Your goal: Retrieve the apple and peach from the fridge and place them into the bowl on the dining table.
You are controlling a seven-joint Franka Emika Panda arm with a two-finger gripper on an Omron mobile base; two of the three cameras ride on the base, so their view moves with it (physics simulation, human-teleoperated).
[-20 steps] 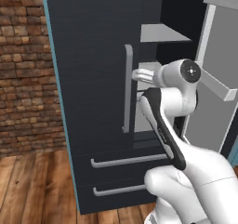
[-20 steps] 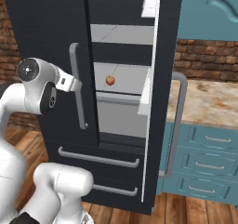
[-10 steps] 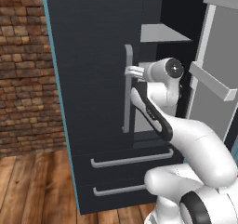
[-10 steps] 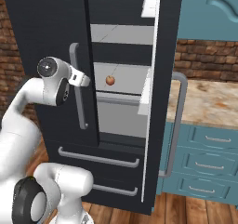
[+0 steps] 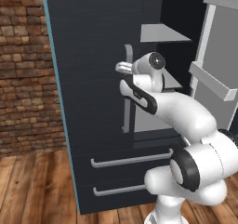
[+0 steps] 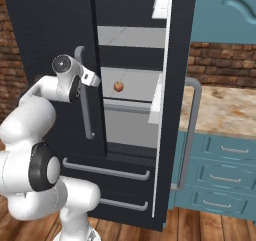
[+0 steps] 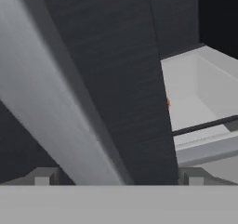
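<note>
The fridge (image 5: 93, 56) is tall and dark; its left door is shut and its right door (image 6: 165, 135) stands swung open. On a grey inner shelf (image 6: 132, 92) sits one small round orange-red fruit (image 6: 118, 86); whether it is the apple or the peach I cannot tell. A sliver of it shows past the door edge in the hand view (image 7: 168, 103). My gripper (image 6: 93, 79) (image 5: 122, 68) (image 7: 118, 177) is open at the left door's grey bar handle (image 5: 126, 102) (image 7: 51, 102), and the bar passes between the fingertips. The bowl and the dining table are out of view.
Two lower drawers (image 5: 132, 160) with bar handles sit under the doors. A beige-topped counter (image 6: 225, 110) on teal cabinets stands right of the open door, whose own handle (image 6: 192, 135) juts out. A brick wall (image 5: 23, 79) lies left of the fridge.
The hand has moved forward toward the fridge and now sits at the left door's handle. The jaws stayed open; the fruit and doors did not move.
</note>
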